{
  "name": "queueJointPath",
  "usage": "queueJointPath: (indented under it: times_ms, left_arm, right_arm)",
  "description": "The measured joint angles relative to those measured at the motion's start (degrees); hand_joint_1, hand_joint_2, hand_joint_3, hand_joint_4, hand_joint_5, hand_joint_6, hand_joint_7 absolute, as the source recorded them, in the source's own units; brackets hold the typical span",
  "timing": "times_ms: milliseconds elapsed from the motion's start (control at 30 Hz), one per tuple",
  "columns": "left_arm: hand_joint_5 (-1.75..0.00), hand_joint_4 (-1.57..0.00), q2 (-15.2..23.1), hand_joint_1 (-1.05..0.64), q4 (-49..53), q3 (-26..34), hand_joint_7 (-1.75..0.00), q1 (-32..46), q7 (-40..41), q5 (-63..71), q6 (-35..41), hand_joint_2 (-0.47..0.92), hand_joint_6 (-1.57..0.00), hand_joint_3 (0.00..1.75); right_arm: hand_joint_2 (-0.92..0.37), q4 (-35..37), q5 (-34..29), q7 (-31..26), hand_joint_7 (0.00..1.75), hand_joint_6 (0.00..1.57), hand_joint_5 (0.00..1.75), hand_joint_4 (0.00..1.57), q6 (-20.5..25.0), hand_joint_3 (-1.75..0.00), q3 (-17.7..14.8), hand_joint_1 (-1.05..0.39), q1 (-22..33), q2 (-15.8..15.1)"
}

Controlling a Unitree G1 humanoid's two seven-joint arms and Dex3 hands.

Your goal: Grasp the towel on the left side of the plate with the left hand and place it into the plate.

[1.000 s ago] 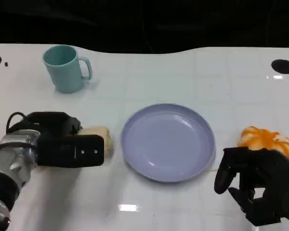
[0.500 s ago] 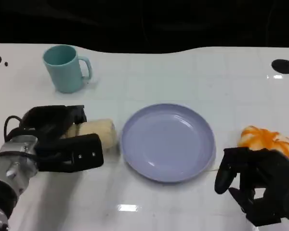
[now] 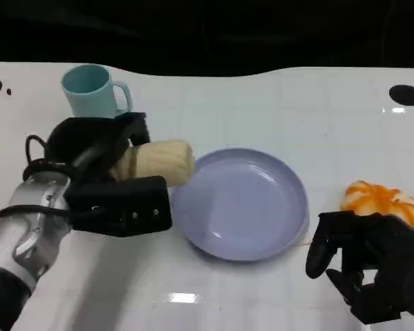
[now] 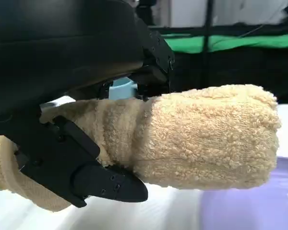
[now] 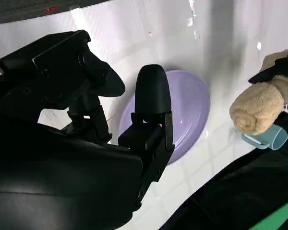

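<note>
So, white table point(image 3: 262, 103) w/ a faint grid, no readable writing or labels anywhere on it. Biggest thing on it is the lavender plate point(image 3: 245, 207), mid-table. Left hand point(image 3: 107, 183) sits just left of the plate w/ fingers wrapped round the rolled beige towel point(image 3: 157, 162); the roll is lifted off the table and its free end pokes out to the plate's left rim, approx. over the edge. Left wrist view has the towel point(image 4: 206, 139) clamped between black fingers point(image 4: 86, 172), plate just beyond. Right hand point(image 3: 369, 265) is low at the table's right, fingers curled, nothing in it. Teal mug point(image 3: 93, 96) stands behind the left hand, partly hidden by it. Orange obj point(image 3: 379, 200) lies right of the plate, just behind the right hand.
</note>
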Motion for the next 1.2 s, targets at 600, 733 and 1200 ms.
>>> queueJointPath:
  times_ms: [600, 733, 1200]
  left_arm:
    - [-1.75, -0.87, -11.08, -0.21, -8.27, -4.48, -1.75, -1.11, -8.47, 1.77, 6.51, 0.61, -0.62, 0.74]
    - [-1.75, -0.86, -13.36, -0.21, -8.22, -6.04, -1.75, -1.24, -8.6, 3.61, 8.35, 0.62, -0.6, 0.75]
    - [-0.57, -0.28, -15.93, -0.53, -7.78, -6.74, 0.0, -1.26, -15.22, 1.02, 12.02, 0.92, -0.32, 0.11]
  right_arm:
    - [-0.54, -0.93, 0.19, 0.32, 1.45, 0.71, 1.75, 0.76, 0.11, -1.12, -0.09, 0.01, -0.02, -0.01]
    - [-0.54, -1.06, 0.25, 0.6, 1.45, 0.71, 1.75, 0.76, 0.24, -1.12, -0.13, 0.01, 0.01, -0.02]
    - [-0.54, -1.2, -0.01, 0.75, 1.44, 0.71, 1.75, 0.77, 1.16, -1.1, 0.05, 0.0, 0.0, -0.07]
